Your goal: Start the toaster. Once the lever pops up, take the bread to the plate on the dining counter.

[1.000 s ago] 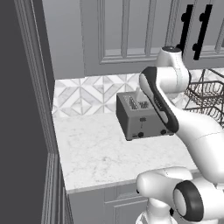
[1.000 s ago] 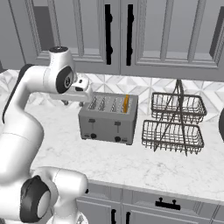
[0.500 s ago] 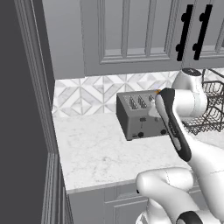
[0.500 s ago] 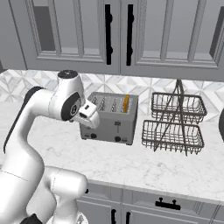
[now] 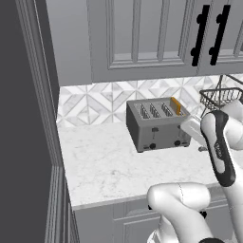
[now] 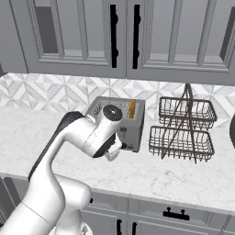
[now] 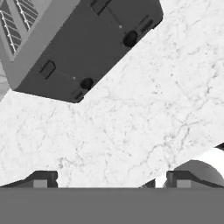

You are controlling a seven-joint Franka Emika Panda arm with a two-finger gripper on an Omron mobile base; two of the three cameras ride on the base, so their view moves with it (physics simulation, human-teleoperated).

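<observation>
My arm has swung down in front of the toaster [image 5: 159, 124] since a second ago. My gripper [image 7: 109, 177] stands wide, empty, above the counter [image 7: 144, 122]; bread [image 5: 175, 105] sits in the toaster's slot.

Toaster [image 6: 131, 133]: dark grey box on the white marble worktop [image 6: 183, 172], close to the patterned tile wall [image 6: 46, 89].
Bread [image 6: 132, 108]: orange-crusted slice standing up in a slot at the toaster's right end.
Arm [image 6: 78, 142]: white, bent low in front of the toaster, covering its left front part.
Wire basket rack [image 6: 186, 128]: two tiers, just right of the toaster.
Cabinets [image 6: 124, 36]: grey doors with black handles above.
</observation>
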